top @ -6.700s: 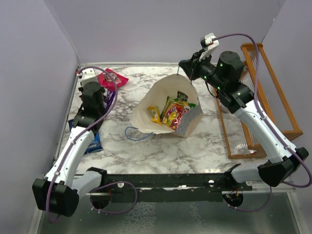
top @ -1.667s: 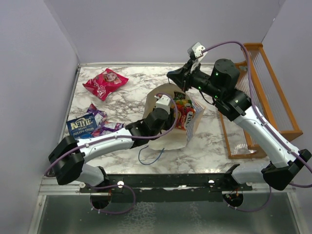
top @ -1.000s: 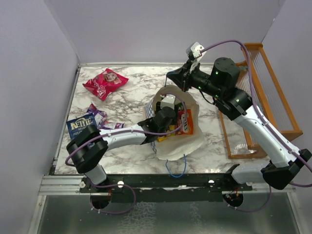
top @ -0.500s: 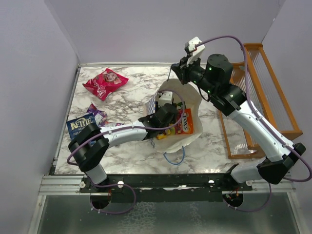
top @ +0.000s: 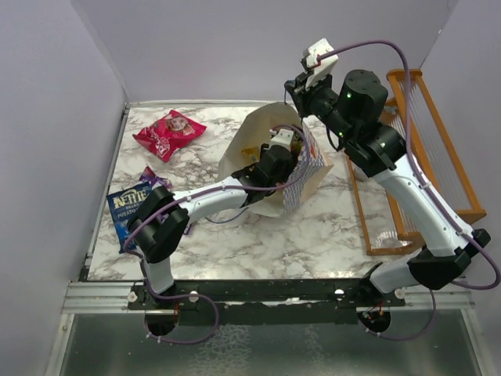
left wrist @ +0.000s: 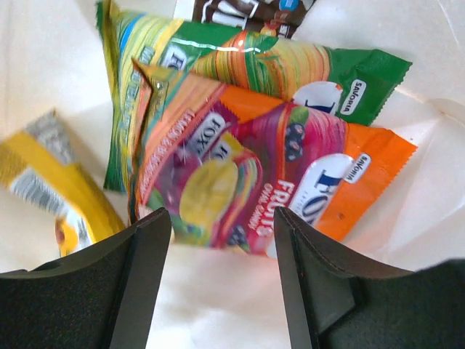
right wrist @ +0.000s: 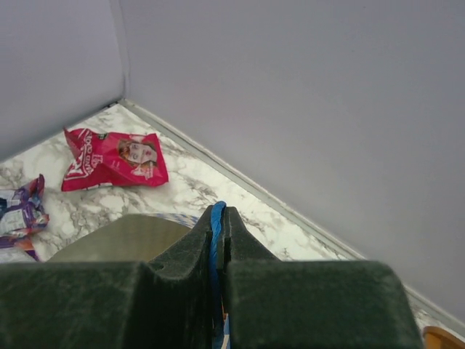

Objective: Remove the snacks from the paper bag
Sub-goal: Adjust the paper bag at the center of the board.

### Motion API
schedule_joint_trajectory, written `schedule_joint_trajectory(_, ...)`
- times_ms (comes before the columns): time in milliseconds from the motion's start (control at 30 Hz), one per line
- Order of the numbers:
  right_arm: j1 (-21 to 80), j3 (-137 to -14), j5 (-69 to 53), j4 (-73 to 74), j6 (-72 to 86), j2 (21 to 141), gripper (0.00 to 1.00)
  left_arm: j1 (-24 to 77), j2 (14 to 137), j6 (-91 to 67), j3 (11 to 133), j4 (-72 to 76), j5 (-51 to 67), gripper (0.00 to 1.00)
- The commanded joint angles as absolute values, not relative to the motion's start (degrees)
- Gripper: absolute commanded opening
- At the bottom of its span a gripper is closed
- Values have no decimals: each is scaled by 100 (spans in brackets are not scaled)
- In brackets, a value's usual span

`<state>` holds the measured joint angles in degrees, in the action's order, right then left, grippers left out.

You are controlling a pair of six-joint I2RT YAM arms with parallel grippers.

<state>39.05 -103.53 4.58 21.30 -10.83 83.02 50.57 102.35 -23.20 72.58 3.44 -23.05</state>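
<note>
Left wrist view puts us right inside the big cream paper bag with the blue-white checkered side (top: 247, 141), so we'd say we're mid-grab on the next snack. Our left fingers (left wrist: 142, 283) are spread wide with nothing between them, hovering just over the near edge of the shiny orange-and-purple fruit candy packet (left wrist: 240, 174). It lies against the bag's inner wall, on top of a green striped packet (left wrist: 290, 65), with a yellow packet (left wrist: 43, 182) beside it. Its long axis runs across the gap, sloping down toward the right of the view, printed face toward us.

Over on the right wrist view, our right fingers (right wrist: 182, 291) are pinched tight on the thin blue cord handle (right wrist: 216, 240), holding the bag's top up near the back-middle of the white marbled surface (top: 313, 227), mouth tipped toward the left arm. The pink-red foil bag (top: 168, 133) and dark blue chips bag (top: 130, 208) are already out.

Next move, we reckon: push in deeper so the fingers straddle the packet's edge, then close, without snagging the green one too.
</note>
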Motion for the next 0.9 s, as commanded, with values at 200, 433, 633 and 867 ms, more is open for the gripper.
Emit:
schedule_joint_trajectory(200,3946,-9050,-454,1342,-1110,7622,2,4818,10247,-2035,6838,687,-1661,63)
schedule_joint_trajectory(433,3946,-8836,-575,1169,-1255,7615,2,4799,9785,-2005,6256,927,-1262,64)
schedule_joint_trajectory(633,3946,-8949,-1448,974,-997,7777,2,4801,9237,-2354,5591,1281,-1052,64)
schedule_joint_trajectory(867,3946,-8951,-2507,759,-523,7974,2,4802,8684,-2451,5097,1366,-1062,64)
